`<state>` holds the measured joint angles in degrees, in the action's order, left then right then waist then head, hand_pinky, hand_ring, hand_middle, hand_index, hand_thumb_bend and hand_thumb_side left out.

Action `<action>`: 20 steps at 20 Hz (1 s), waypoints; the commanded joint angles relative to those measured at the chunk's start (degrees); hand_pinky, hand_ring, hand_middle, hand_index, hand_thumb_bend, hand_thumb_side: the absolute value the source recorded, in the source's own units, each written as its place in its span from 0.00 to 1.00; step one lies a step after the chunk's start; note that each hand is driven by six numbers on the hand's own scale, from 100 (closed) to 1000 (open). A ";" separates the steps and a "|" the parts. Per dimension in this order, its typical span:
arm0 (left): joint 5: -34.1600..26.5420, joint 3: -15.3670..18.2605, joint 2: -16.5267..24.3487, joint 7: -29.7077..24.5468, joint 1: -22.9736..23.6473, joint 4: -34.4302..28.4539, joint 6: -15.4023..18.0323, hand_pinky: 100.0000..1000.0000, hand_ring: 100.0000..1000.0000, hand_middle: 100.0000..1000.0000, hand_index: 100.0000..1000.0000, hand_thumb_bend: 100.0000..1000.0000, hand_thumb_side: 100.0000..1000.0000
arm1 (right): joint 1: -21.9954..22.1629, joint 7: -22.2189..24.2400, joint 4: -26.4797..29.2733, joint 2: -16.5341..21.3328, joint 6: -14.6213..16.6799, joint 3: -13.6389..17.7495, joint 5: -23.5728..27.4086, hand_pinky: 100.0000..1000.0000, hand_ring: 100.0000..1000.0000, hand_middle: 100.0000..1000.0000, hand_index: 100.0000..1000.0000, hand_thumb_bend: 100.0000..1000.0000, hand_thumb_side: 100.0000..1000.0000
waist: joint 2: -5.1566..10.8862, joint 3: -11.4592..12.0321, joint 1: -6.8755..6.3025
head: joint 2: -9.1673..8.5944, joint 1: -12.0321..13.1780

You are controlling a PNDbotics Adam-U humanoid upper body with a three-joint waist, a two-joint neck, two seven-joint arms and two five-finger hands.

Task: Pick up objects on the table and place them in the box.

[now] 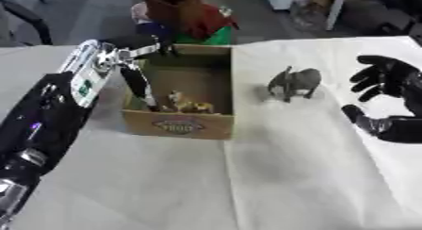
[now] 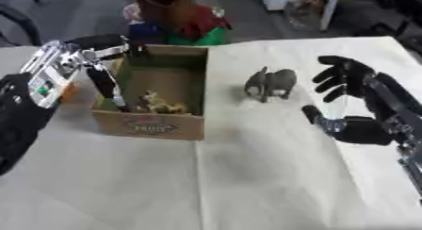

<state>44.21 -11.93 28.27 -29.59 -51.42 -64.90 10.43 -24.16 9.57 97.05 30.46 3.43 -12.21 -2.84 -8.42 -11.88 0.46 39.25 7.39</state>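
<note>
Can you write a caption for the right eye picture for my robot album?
Left hand reaches into the box by a tan toy animal; open right hand waits near the grey elephant.

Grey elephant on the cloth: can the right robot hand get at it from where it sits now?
Probably yes. The grey elephant stands alone on the white cloth, right of the box. The right robot hand is open beside it, with nothing in between.
</note>
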 commanded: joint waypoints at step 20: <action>4.94 9.27 11.15 13.78 5.79 8.91 -10.64 0.79 0.75 0.75 0.82 0.70 0.00 | 0.49 -1.07 0.01 1.88 0.12 1.73 -0.02 0.55 0.64 0.63 0.91 0.27 0.00 | 0.97 1.62 -0.26 | -0.83 -2.11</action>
<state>48.37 -3.56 38.41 -16.80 -44.83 -56.55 0.10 -23.13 8.74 96.69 30.68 3.55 -11.29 -2.88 -8.14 -10.21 0.16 38.76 5.40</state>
